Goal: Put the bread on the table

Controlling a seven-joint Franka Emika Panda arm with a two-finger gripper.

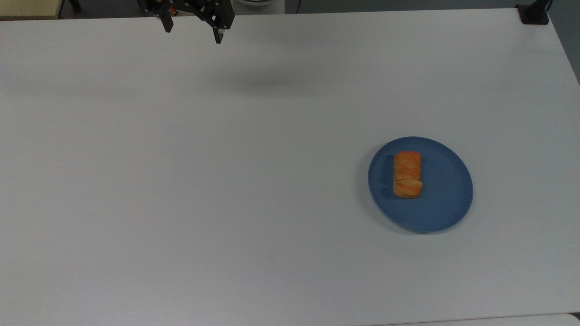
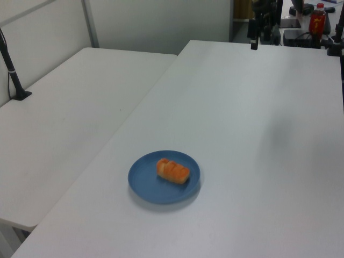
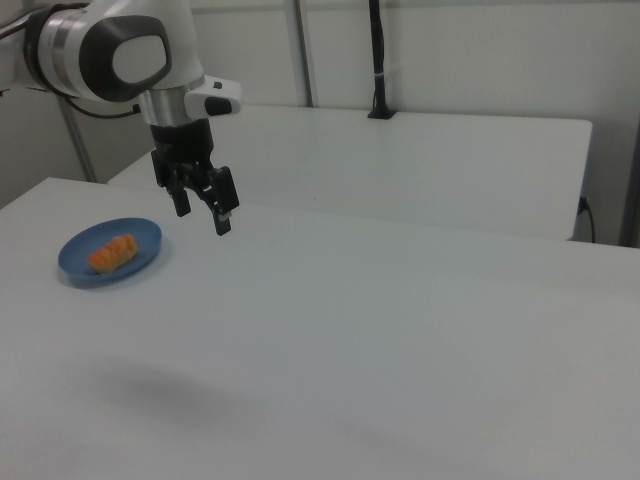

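Observation:
The bread, a small golden-orange braided roll, lies flat on a round blue plate. The plate rests on the white table toward the top view's right. My gripper hangs high above the table near its far edge at the top view's upper left, well away from the plate. Its black fingers are spread wide apart, open, with nothing between them.
A second white table adjoins this one on the plate's side. It carries a black clamped pole. A red bottle and dark equipment stand beyond the far edge in the left view.

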